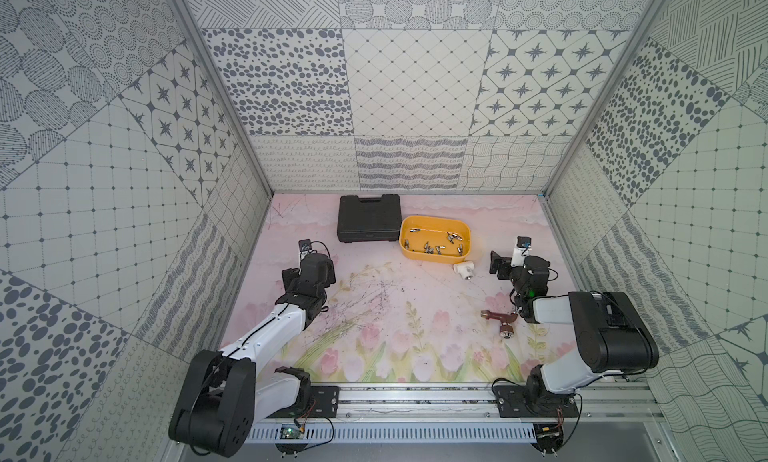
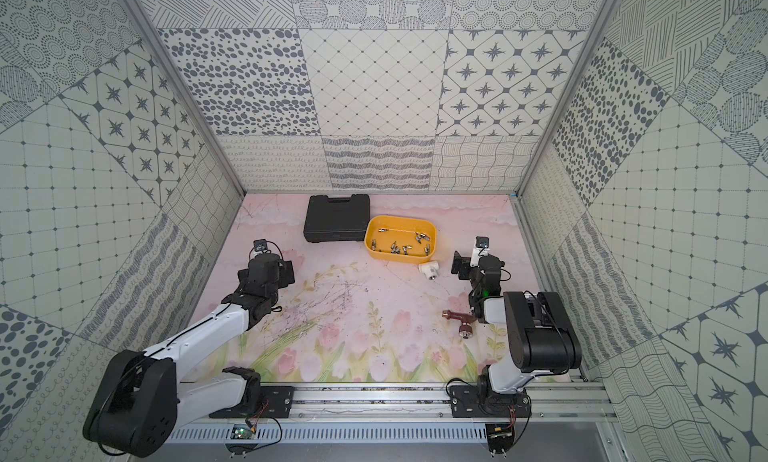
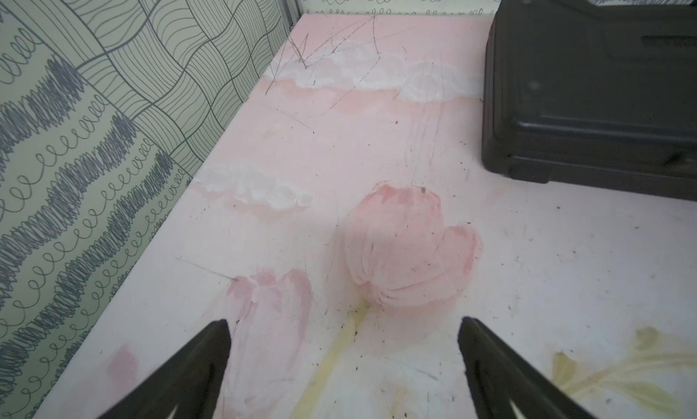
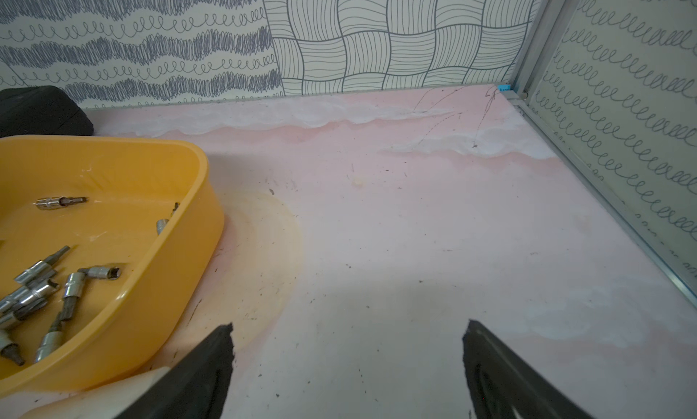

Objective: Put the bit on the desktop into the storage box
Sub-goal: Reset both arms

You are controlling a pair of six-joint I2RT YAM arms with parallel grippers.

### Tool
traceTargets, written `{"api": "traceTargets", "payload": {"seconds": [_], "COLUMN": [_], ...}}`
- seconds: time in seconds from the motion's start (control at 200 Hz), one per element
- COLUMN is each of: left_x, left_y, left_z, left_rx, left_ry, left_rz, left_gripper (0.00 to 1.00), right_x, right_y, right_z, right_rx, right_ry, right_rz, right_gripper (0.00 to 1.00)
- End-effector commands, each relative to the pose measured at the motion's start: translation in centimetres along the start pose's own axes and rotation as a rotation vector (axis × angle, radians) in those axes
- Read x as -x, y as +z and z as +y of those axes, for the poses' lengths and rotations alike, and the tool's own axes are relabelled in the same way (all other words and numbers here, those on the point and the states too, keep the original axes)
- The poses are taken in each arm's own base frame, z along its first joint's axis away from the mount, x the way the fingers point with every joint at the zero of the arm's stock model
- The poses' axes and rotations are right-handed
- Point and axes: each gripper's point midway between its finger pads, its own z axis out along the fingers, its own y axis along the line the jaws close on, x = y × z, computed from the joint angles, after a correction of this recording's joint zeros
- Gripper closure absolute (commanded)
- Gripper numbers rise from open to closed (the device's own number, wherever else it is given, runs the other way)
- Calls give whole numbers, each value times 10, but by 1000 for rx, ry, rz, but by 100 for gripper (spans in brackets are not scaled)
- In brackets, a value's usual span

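The storage box, a shallow yellow tub point(image 1: 419, 259) point(image 2: 386, 255), sits at the back centre of the desktop and holds several silver bits point(image 1: 432, 248) point(image 4: 71, 285). No bit shows on the bare desktop in any view. My left gripper point(image 1: 308, 264) point(image 3: 345, 323) hovers open over the left of the mat, empty, with printed tulips under it. My right gripper point(image 1: 519, 260) point(image 4: 349, 326) is open and empty, just right of the tub's wall point(image 4: 181, 277).
A shut black tool case point(image 1: 369, 224) point(image 3: 588, 85) lies left of the tub against the back wall. A white pipe fitting point(image 1: 464, 270) rests at the tub's near right corner. A brown tap point(image 1: 500, 318) lies beside the right arm. Patterned walls enclose three sides.
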Motion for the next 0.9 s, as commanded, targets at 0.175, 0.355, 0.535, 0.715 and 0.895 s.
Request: {"api": "traceTargets", "payload": {"seconds": [0.175, 0.355, 0.535, 0.715, 0.895], "left_x": [16, 6, 1, -8, -5], "left_y": [8, 12, 10, 24, 46], "left_z": [-49, -68, -82, -84, -69], "left_rx": [-297, -404, -498, -480, -466], "left_ry": [78, 96, 71, 71, -25], "left_rz": [-211, -191, -258, -244, -160], "left_gripper": [1, 1, 1, 1, 1], "right_x": [12, 12, 13, 12, 12], "right_y": [-1, -1, -1, -1, -1], "right_z": [3, 3, 3, 3, 2], "right_rx": [9, 8, 9, 8, 6], "right_ry": [11, 10, 10, 10, 9], "right_rz": [-39, -39, -42, -39, -39], "right_gripper": [3, 3, 3, 3, 3]}}
